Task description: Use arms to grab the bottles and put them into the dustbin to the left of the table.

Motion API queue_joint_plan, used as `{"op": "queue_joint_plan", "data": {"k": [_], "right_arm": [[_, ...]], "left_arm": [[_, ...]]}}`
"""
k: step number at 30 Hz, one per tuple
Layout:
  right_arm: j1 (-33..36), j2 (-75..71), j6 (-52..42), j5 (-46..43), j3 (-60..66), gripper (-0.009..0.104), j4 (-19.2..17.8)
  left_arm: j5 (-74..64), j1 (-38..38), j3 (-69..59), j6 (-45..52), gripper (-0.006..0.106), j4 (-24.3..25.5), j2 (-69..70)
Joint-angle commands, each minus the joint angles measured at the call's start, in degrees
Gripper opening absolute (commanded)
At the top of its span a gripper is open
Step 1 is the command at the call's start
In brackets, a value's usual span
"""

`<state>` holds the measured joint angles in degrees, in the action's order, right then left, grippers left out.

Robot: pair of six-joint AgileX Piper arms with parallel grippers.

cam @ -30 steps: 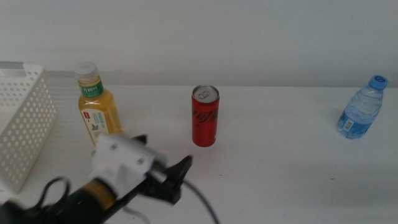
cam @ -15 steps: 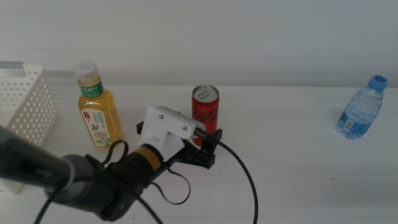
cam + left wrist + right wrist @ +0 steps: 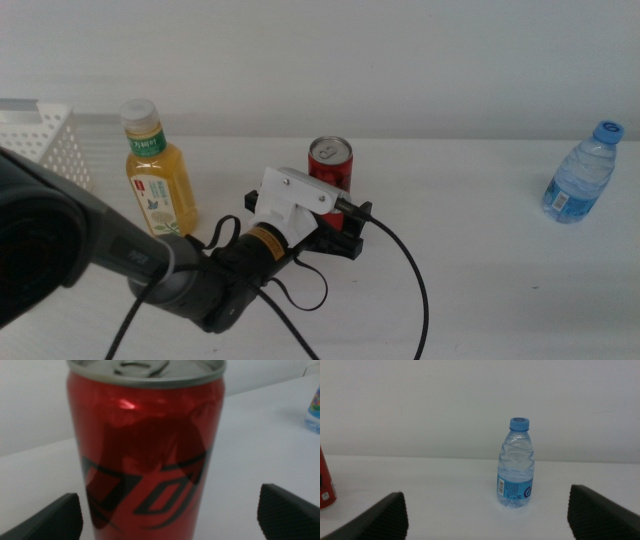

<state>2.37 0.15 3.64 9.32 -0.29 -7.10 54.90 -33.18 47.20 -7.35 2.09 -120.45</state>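
We are bracketing the can, upright mid-tabletop, with the left gripper wide open and empty. We advise centring before closing. The right gripper is waiting, open, facing the water bottle.

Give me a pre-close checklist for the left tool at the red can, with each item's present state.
1. Red can sits between the jaws of the left tool: ok, one jaw shows on each side in the left wrist view.
2. Jaws open wide enough: ok, a gap shows on both sides of the can.
3. Can upright on the table: ok.
4. Yellow bottle apart from the left arm: ok in the middle view.
5. Dustbin reachable and unblocked: cannot tell, the arm hides most of it.
6. Right tool out of the way: ok, it is open and faces the water bottle.
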Motion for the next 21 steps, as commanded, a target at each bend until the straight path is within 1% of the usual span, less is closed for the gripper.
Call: {"op": "queue_joint_plan", "data": {"k": [1,18,21], "right_arm": [[-0.4,-2.2,-0.4,-0.1,2.6,0.085,-0.2],[-0.4,-2.2,-0.4,-0.1,2.6,0.085,-0.2],[-0.4,-2.2,-0.4,-0.1,2.6,0.085,-0.2]], "left_arm": [[0.4,-0.6,1.4,-0.6,0.094,-0.4,-1.1],[-3.6,-0.6,11.4,-0.4,0.094,-0.6,-6.5],[-4.8,-0.6,12.2,-0.4,0.091,-0.6,-7.0]]}}
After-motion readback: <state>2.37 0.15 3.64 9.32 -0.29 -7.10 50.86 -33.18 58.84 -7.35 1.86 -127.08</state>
